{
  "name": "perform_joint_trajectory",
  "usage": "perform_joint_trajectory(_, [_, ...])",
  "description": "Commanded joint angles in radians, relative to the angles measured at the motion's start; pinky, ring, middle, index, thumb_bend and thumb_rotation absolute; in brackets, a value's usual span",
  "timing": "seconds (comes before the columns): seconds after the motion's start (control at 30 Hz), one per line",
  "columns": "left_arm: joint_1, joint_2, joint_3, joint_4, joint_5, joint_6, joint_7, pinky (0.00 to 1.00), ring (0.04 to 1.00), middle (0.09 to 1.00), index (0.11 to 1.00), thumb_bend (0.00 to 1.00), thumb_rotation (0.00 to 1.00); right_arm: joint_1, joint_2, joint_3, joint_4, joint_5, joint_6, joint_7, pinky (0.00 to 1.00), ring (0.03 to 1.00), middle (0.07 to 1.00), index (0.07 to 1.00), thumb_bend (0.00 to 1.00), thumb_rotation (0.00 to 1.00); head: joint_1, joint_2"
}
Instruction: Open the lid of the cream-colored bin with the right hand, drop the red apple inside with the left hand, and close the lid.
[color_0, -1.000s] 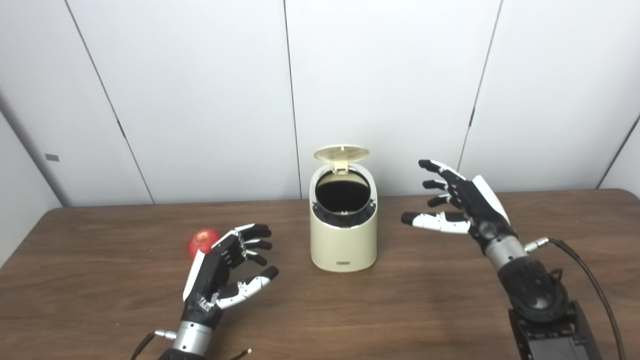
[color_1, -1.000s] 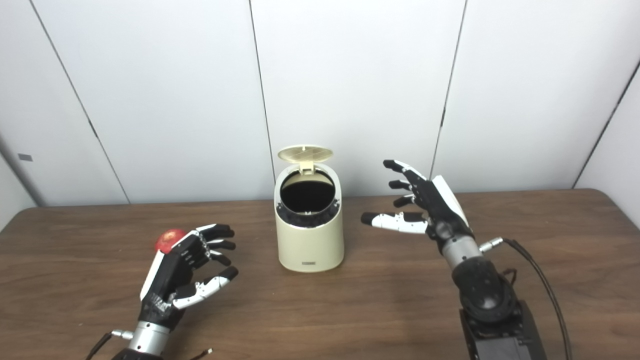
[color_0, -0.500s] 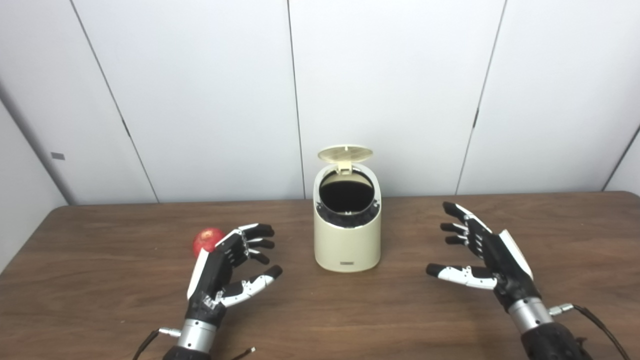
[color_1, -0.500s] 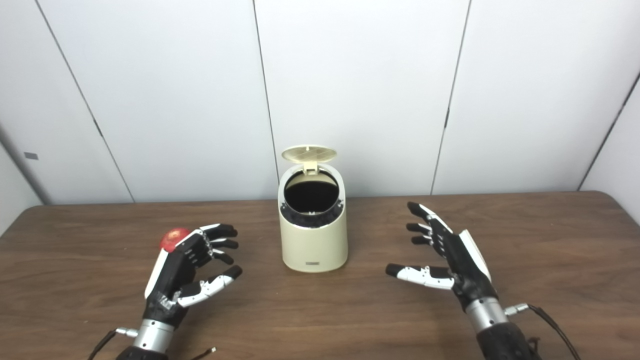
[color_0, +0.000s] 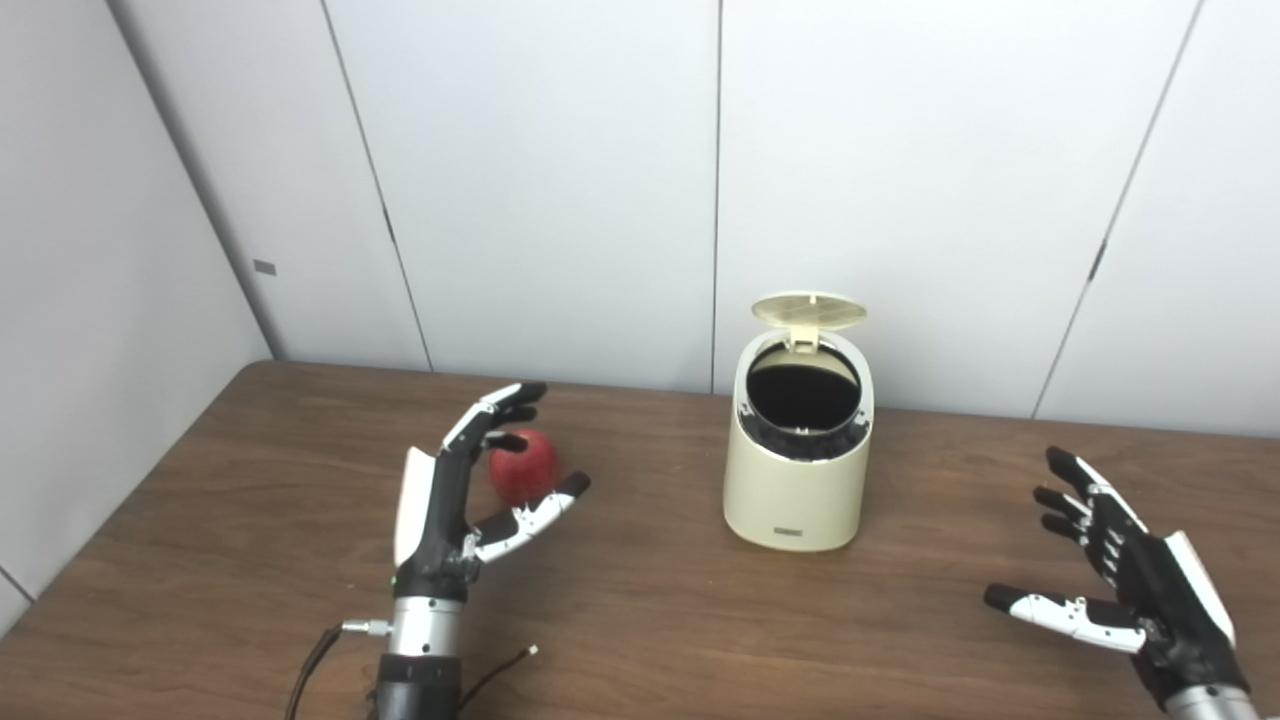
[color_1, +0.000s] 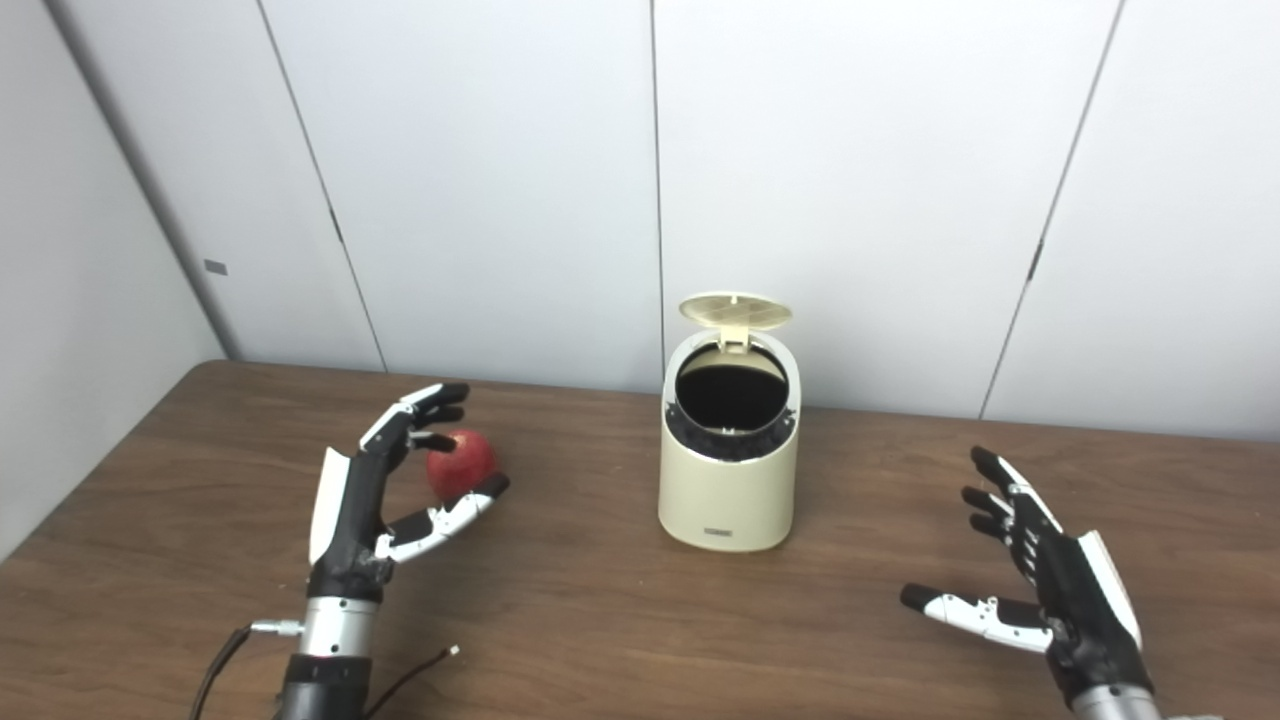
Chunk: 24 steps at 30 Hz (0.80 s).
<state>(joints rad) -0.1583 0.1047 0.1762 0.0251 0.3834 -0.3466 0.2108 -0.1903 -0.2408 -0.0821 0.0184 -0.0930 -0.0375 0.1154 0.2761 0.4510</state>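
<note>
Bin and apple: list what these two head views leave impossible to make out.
- Bin interior: black in both views; contents unreadable.
- Bin's front label: too small to read.
- Apple: whether the left hand touches it; its fingers overlap it.
- Right hand: wrist cut by the bottom edge.

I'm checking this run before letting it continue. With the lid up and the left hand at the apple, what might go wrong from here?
1. The left hand is open around the red apple, not yet closed; a poor close might roll the apple away across the table.
2. The bin opening looks only somewhat wider than the apple, so an off-centre drop may hit the rim.
3. The raised lid could get knocked during the drop.
</note>
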Motion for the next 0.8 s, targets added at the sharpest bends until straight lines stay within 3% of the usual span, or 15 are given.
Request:
perform_joint_trajectory(0.0, [-0.047,0.018,0.014,-0.017,0.023,0.029,0.039,0.59,0.790,0.849,0.846,0.73,0.13,-0.025,-0.009,-0.008,-0.057,0.011,0.008,-0.013,0.80,0.846,0.928,0.909,0.76,0.10,0.001,0.000])
perform_joint_trajectory(0.23, [-0.081,0.054,0.019,0.036,0.057,0.133,0.075,0.65,0.838,0.910,0.883,0.82,0.18,-0.025,-0.015,0.005,-0.100,0.010,0.042,0.000,0.79,0.847,0.933,0.903,0.74,0.08,0.004,0.006])
perform_joint_trajectory(0.37, [-0.103,0.081,0.005,0.073,0.055,0.166,0.071,0.70,0.856,0.902,0.892,0.84,0.18,-0.022,-0.016,0.011,-0.133,0.005,0.075,0.001,0.78,0.847,0.931,0.895,0.74,0.06,0.002,0.008])
perform_joint_trajectory(0.5, [-0.127,0.113,-0.020,0.115,0.036,0.227,0.024,0.78,0.896,0.903,0.919,0.85,0.19,-0.021,-0.021,0.018,-0.171,-0.006,0.133,0.006,0.77,0.849,0.940,0.895,0.74,0.04,0.002,0.008])
perform_joint_trajectory(0.77, [-0.157,0.161,-0.082,0.144,0.051,0.347,-0.039,0.69,0.835,0.851,0.897,0.91,0.27,-0.016,-0.025,0.023,-0.214,-0.003,0.185,0.011,0.74,0.845,0.943,0.895,0.73,0.03,-0.006,0.018])
